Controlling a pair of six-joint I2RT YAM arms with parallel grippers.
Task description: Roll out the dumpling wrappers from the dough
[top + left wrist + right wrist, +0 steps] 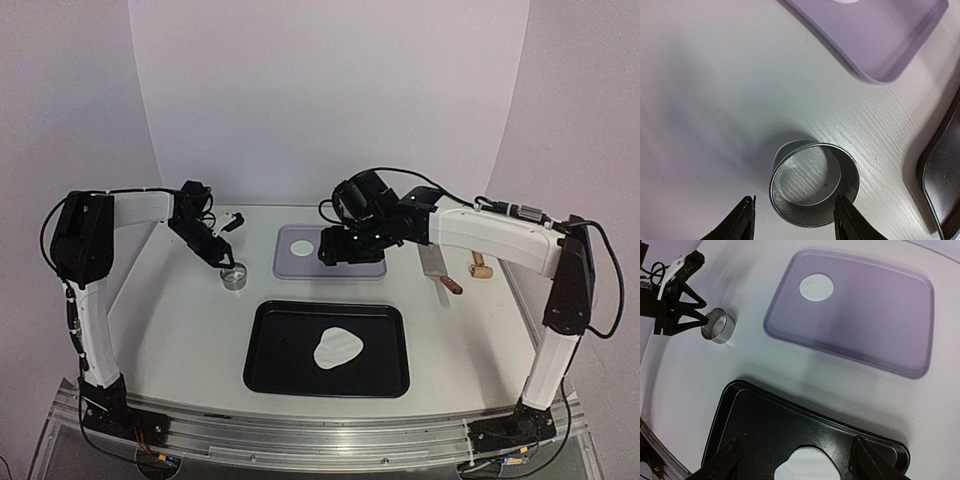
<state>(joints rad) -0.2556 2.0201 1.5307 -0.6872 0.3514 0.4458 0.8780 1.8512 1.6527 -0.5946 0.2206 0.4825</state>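
1. Purple tray on the white table, upper half of view; one round dumpling wrapper lies flat in its far-left corner area
2. Metal ring stands on the table left of the purple tray, well apart from it
3. Left gripper is at the ring's left side, fingers spread
4. Black tray is nearest, holding white dough of irregular outline, cropped by the frame edge
5. Right gripper is high above the table, fingers wide apart, nothing between them
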